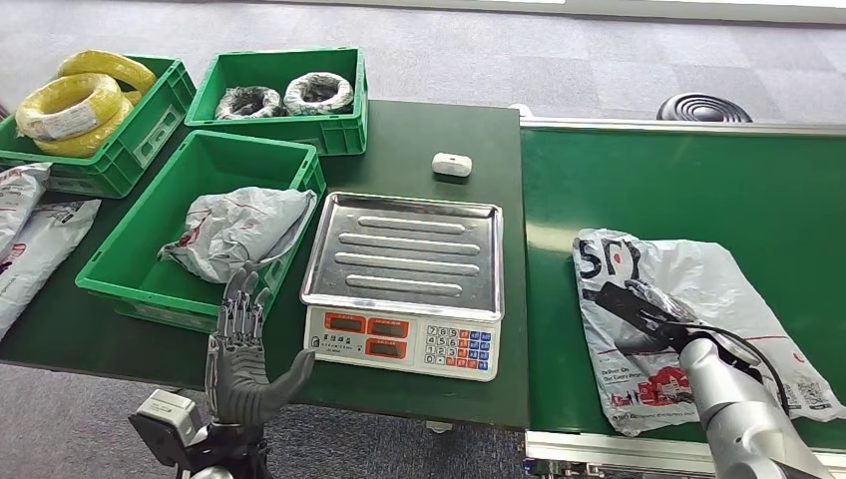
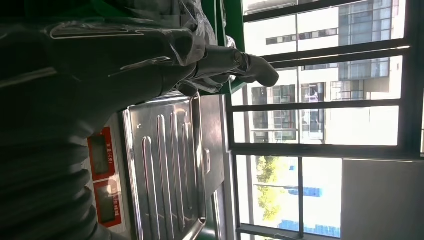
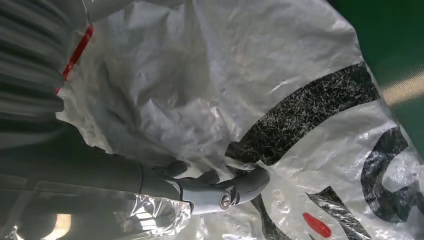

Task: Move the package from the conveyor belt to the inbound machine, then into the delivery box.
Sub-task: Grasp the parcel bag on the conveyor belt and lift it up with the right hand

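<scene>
Your right robot hand (image 1: 638, 311) rests on the package (image 1: 688, 319) lying flat on the conveyor belt (image 1: 698, 190) — whether it grips is unclear, so gather a firm fold before lifting toward the scale (image 1: 404, 284); your left robot hand (image 1: 239, 359) hangs open, fingers spread — keep it clear

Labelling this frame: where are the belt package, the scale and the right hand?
package (image 1: 733, 274), head view, bare plastic.
scale (image 1: 409, 249), head view, steel pan.
right hand (image 1: 638, 309), head view, its middle, on the package.
</scene>
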Available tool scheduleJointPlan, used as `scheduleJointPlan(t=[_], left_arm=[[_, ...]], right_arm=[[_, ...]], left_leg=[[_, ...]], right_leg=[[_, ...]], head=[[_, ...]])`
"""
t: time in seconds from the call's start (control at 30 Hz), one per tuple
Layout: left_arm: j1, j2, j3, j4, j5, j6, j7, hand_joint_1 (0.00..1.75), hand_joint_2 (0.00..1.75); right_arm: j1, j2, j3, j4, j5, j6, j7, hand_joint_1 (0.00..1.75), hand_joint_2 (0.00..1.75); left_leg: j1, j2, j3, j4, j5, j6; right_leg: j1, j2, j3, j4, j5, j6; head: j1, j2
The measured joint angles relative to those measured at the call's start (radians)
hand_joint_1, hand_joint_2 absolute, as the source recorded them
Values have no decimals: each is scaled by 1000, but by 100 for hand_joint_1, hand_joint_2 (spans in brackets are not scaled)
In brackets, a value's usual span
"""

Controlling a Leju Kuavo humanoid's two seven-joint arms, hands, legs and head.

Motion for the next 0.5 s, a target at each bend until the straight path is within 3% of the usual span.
scheduleJointPlan(t=[0.47, 0.5], left_arm=[[14, 9, 7, -20, -2, 13, 0, 0, 175], [14, 9, 8, -20, -2, 13, 0, 0, 175]], right_arm=[[2, 18, -29, 7, -35, 23, -17, 0, 175], [2, 19, -30, 7, -35, 23, -18, 40, 175]], left_leg=[[0, 0, 0, 0, 0, 0], [0, 0, 0, 0, 0, 0]], right_leg=[[0, 0, 0, 0, 0, 0], [0, 0, 0, 0, 0, 0]], head=[[0, 0], [0, 0]])
